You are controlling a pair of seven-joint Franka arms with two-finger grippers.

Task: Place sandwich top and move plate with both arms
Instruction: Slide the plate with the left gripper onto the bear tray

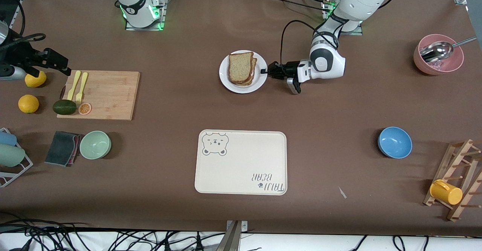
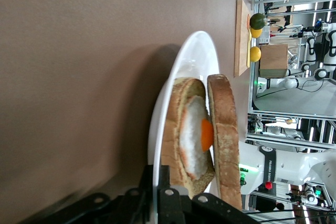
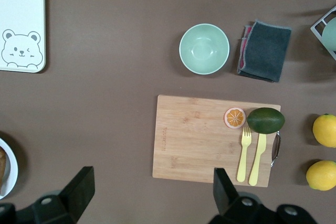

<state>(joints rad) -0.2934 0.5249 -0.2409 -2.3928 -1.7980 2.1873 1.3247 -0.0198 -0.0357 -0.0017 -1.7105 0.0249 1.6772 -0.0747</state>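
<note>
The sandwich top (image 1: 240, 66), a light tan bread slice, lies on a darker slice with a fried egg (image 2: 197, 129) on the small white plate (image 1: 224, 78). The left wrist view shows the sandwich top (image 2: 227, 145) leaning on the egg, with the plate's rim (image 2: 190, 56) edge-on. My left gripper (image 1: 265, 71) is at the plate's edge toward the left arm's end, shut on the rim (image 2: 157, 174). My right gripper (image 1: 60, 64) waits open and holding nothing, up in the air by the cutting board (image 3: 152, 182).
A cream bear tray (image 1: 241, 162) lies nearer the camera than the plate. A wooden cutting board (image 1: 109, 92) holds a yellow fork and knife, an avocado and an orange slice. Lemons (image 1: 28, 103), a green bowl (image 1: 95, 144), a blue bowl (image 1: 394, 142), a pink bowl (image 1: 438, 60) and a mug rack (image 1: 457, 179) line the table's ends.
</note>
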